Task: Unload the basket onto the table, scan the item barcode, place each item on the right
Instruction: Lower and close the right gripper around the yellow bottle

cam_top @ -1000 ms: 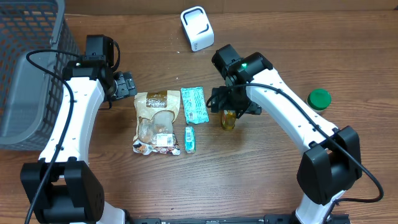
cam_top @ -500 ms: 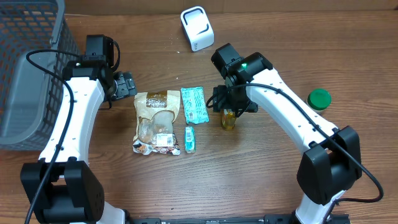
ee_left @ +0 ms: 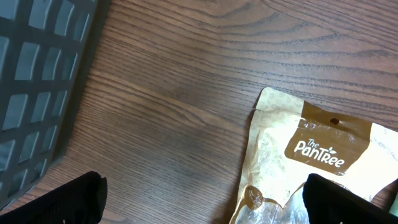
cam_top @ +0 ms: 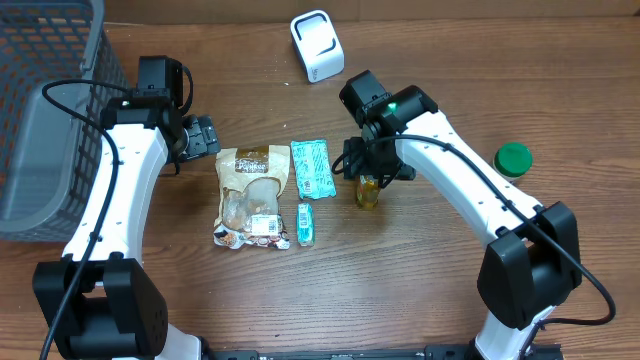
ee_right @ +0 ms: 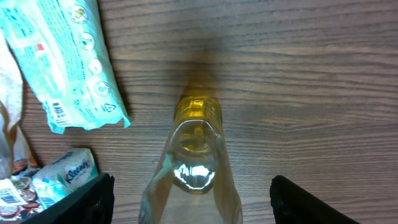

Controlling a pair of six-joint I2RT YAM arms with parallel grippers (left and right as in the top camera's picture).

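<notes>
**Right pincer straddles the bottle without gripping it**

We find the bottle [ee_right: 196, 163], clear with yellow at its far end, resting on the wooden table [ee_right: 311, 74] directly between the fingers [ee_right: 68, 202] of the right pincer [ee_right: 191, 180]. That pincer is partly open. In its wrist view we see a strip of bare table on each side between finger and bottle, so it has hold of nothing. We cannot tell for certain whether the bottle stands upright or lies flat.

Just beside this pincer, on the side toward the other arm, lies a large teal packet [cam_top: 312, 167]. Close by the finger on that same side lies a small teal packet [cam_top: 306, 224]. Both are apart from the bottle. Further out on that side we see a tan snack bag [cam_top: 252, 195] printed "The PanTree". On the pincer's opposite side, well apart, sits a green lid [cam_top: 513, 158]. Behind the right pincer, toward the table's far edge and well apart from the bottle, stands the white scanner [cam_top: 317, 45].

The left pincer [ee_left: 205, 183] hangs over bare table with its fingers spread wide and nothing between them. The snack bag's top edge lies just ahead of one fingertip, and a grey basket [ee_left: 37, 81] rises ahead of the other.
</notes>
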